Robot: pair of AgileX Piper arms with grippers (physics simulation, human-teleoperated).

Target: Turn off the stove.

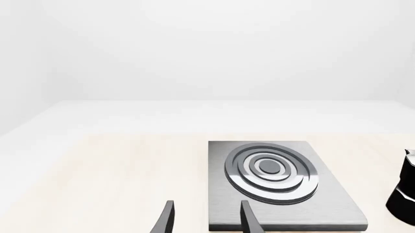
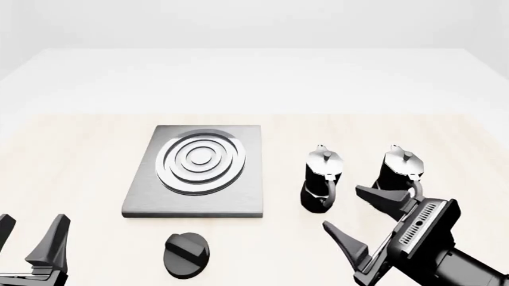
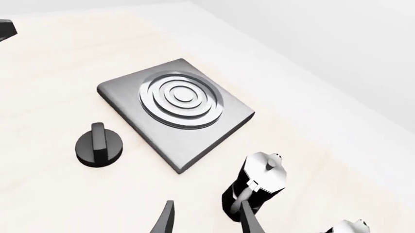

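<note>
The stove [image 2: 238,196] is a flat grey metal slab with silver burner rings [image 2: 200,161], left of the table's middle. Its round black knob [image 2: 186,253] with a raised bar lies on the table in front of the slab. My left gripper [image 2: 28,231] is open and empty at the near left, well left of the knob. My right gripper [image 2: 341,207] is open and empty at the near right, right of the knob and close in front of a moka pot. The right wrist view shows the stove [image 3: 188,141] and knob [image 3: 98,144]. The left wrist view shows the stove [image 1: 324,204] past my open fingers [image 1: 167,218]; the knob is out of view there.
Two black-and-silver moka pots [image 2: 322,176] [image 2: 400,170] stand upright right of the stove, close to my right gripper. One pot [image 3: 256,187] stands just past the right fingertips. A pot [image 1: 405,194] shows at the left wrist view's edge.
</note>
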